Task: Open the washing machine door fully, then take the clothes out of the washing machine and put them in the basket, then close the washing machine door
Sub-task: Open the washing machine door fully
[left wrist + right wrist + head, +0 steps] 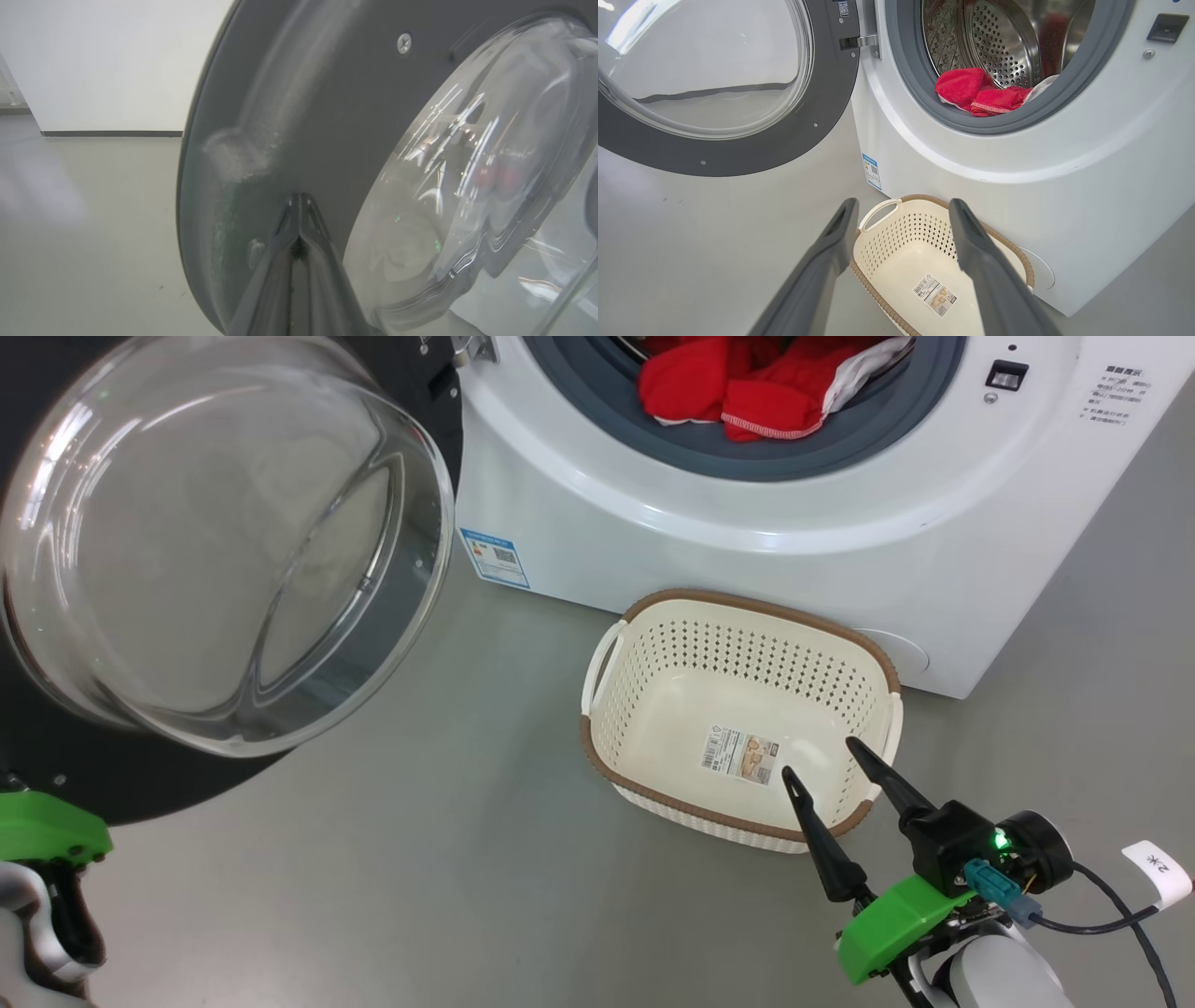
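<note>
1. The washing machine door [215, 551] stands wide open with its clear glass bowl bulging outward. Its dark inner rim lies right at the tips of the left gripper [299, 205].
2. The left gripper's fingers are pressed together with nothing between them. Whether they touch the rim cannot be told.
3. The clothes [747, 383], red with white trim, lie in the mouth of the washing machine [747, 532] on its grey rubber ring [597, 392]. They are well ahead of and above the right gripper [820, 758].
4. The right gripper's fingers are spread wide and hold nothing.
5. The basket [653, 607] stands on the grey floor [420, 859] just in front of the machine, directly beneath the right gripper's fingertips. Its paper label [742, 754] lies just beside them.
</note>
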Controlling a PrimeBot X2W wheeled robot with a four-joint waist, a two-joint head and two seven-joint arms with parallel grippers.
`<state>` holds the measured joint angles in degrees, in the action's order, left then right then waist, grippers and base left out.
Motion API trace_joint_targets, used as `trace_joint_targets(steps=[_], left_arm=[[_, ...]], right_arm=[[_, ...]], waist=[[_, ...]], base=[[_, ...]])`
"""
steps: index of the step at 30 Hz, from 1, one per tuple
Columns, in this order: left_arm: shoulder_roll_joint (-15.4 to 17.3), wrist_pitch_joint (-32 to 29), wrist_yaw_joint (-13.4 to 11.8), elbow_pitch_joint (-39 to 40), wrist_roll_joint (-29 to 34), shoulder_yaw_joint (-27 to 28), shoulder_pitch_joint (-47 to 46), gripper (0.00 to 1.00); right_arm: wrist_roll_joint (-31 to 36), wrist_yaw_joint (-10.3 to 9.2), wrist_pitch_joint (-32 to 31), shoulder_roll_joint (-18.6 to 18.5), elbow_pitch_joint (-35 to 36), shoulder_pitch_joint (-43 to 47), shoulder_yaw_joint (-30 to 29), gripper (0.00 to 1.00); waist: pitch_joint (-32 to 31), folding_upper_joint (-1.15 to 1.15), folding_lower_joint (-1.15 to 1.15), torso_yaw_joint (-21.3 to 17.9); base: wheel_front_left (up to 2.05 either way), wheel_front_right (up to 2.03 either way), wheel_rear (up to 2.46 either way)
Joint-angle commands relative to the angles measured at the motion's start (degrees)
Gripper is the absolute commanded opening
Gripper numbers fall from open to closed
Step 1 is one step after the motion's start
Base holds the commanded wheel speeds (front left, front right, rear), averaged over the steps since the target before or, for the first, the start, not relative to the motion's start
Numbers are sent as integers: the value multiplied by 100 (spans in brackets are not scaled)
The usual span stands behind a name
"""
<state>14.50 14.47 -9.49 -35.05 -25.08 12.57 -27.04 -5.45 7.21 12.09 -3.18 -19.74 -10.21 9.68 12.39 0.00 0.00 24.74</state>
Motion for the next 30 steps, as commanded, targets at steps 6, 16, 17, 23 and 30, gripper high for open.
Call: trace_joint_targets(steps=[6,16,17,23,30], left_arm=[[224,52,193,650,408,224,98,100],[-104,52,1026,2314,266,63,532,100],[-118,52,1165,2469,230,23,576,100],[-144,52,1574,3026,34,-363,892,100],[-96,-77,1655,3252,-157,-759,1226,100]], right_arm=[[-100,28,71,30,40,-205,81,100],[-207,28,219,30,-12,-286,-93,100],[-205,28,230,30,-16,-301,-127,100],[-248,28,276,30,-27,-375,-307,100],[-324,28,288,30,189,-382,-559,100]], waist=[[-137,0,0,-86],[-391,0,0,-443],[-411,0,0,-493],[-534,0,0,-857],[-570,0,0,-1335]], base=[[0,0,0],[0,0,0],[0,0,0],[0,0,0],[0,0,0]])
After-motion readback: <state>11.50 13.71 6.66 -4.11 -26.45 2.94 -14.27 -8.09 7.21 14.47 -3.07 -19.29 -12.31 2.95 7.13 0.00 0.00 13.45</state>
